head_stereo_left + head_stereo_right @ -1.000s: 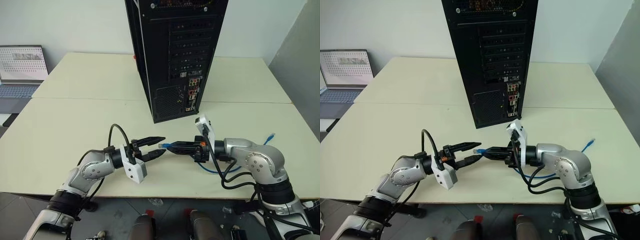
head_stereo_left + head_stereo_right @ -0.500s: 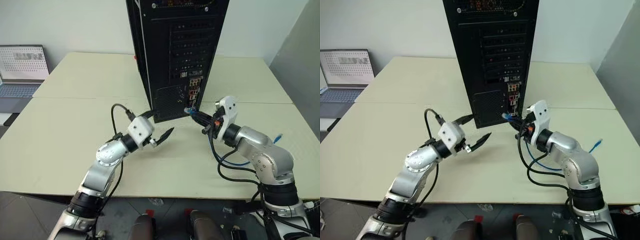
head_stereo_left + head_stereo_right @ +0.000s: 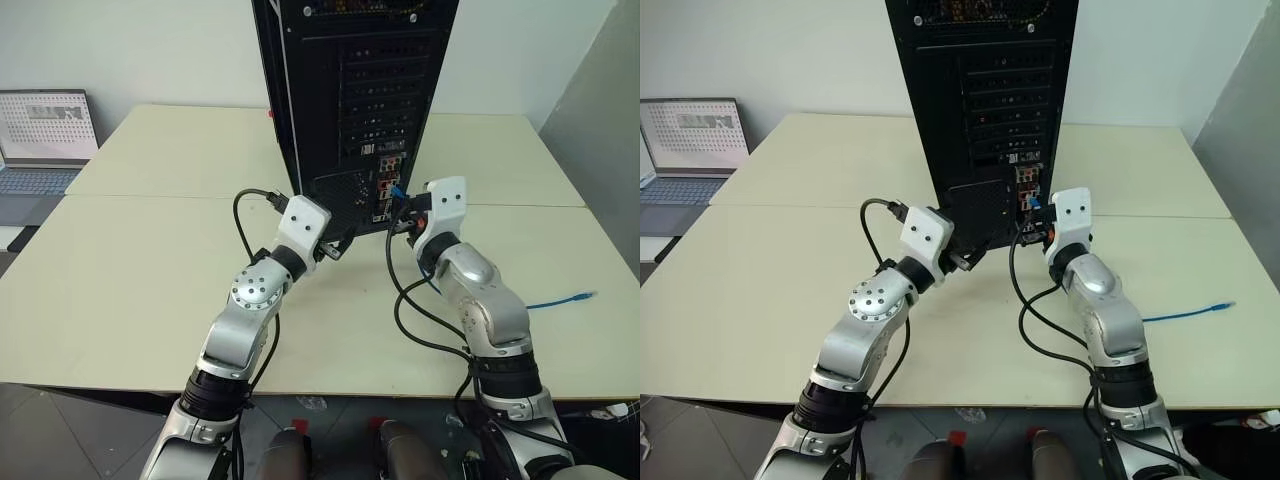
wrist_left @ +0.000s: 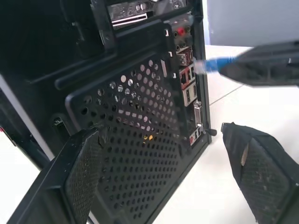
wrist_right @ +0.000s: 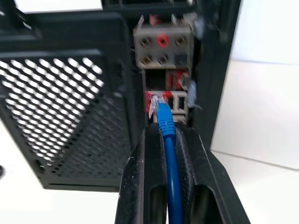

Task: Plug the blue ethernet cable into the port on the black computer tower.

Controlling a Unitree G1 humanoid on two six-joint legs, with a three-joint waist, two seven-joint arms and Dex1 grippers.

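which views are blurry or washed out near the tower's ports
Right wrist view: the blue ethernet cable in the right gripper is sharp, the connectors behind soft, the table glaring white. Left wrist view: the black computer tower vent grid is crisp, its interior dark, the left gripper fingers blurred.

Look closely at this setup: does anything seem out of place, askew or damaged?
Nothing stands out. The black computer tower stands upright on the table. The right claw holds the blue ethernet cable straight, plug close to the rear connectors; its far end lies loose on the table.

Silver jointed arms, white wrist housings, looping black cables, ribbed black fingers (image 5: 140,186)
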